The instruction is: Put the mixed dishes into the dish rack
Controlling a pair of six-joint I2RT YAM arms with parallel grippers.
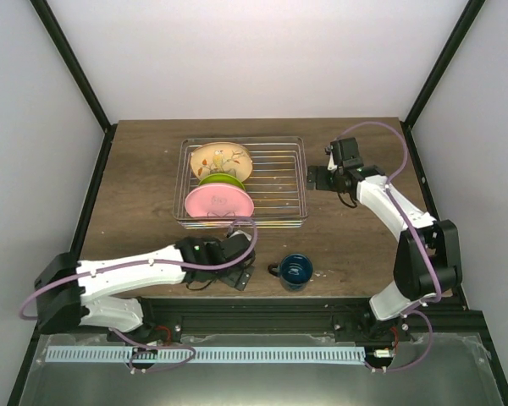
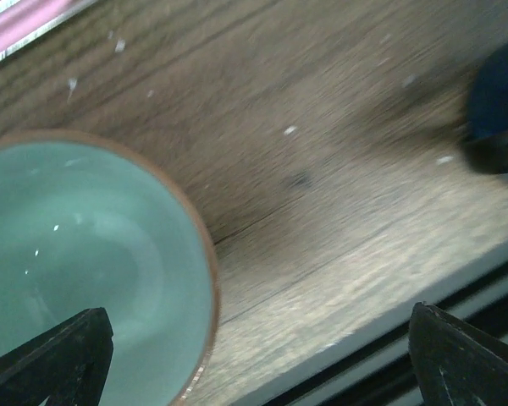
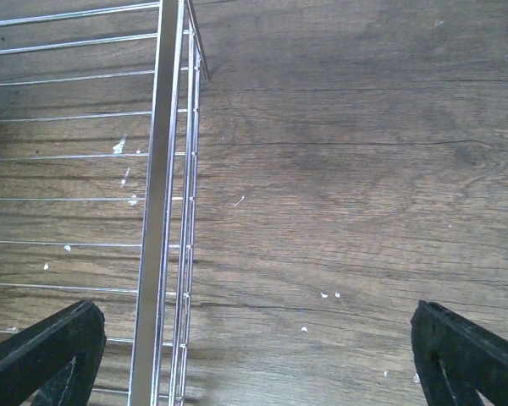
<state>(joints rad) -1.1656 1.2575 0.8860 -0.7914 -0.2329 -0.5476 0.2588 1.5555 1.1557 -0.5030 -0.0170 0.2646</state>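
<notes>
The silver wire dish rack (image 1: 279,182) holds the cream floral plate (image 1: 221,158), the lime-green plate (image 1: 221,179) and the pink plate (image 1: 218,203), all on edge. The dark blue mug (image 1: 295,271) stands on the table in front of the rack. My left gripper (image 1: 218,277) is open and low near the table's front edge. In the left wrist view its left finger (image 2: 59,359) is over the mint-green bowl (image 2: 76,262), which the arm hides from above. The mug (image 2: 499,101) is at that view's right. My right gripper (image 1: 322,178) is open and empty beside the rack's right side (image 3: 162,211).
The table's front edge (image 2: 381,330) runs just below my left gripper. The wooden table (image 3: 347,186) lies bare right of the rack. Black frame posts and white walls enclose the table on three sides.
</notes>
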